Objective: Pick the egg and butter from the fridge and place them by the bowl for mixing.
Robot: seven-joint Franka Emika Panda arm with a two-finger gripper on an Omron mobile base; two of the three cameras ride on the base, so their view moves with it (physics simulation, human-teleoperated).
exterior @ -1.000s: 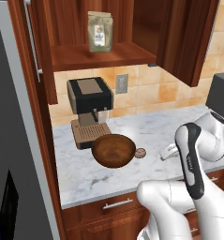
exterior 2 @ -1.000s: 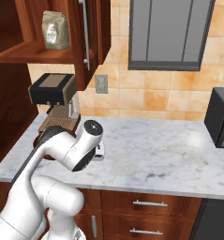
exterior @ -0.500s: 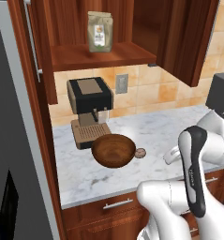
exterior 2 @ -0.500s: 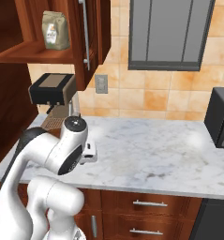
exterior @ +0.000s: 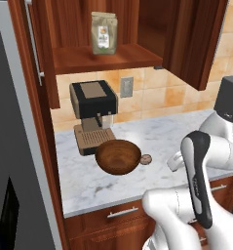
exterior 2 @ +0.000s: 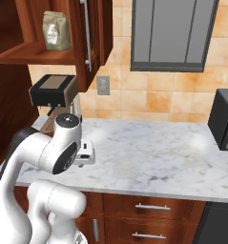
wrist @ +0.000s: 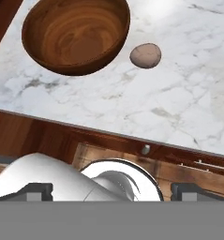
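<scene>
One of two jobs looks done | egg (wrist: 145,55) sits on the surface (wrist: 179,103) just beside the bowl (wrist: 76,35) | butter is left to fetch from the fridge | end effector wide open, holding nothing
</scene>
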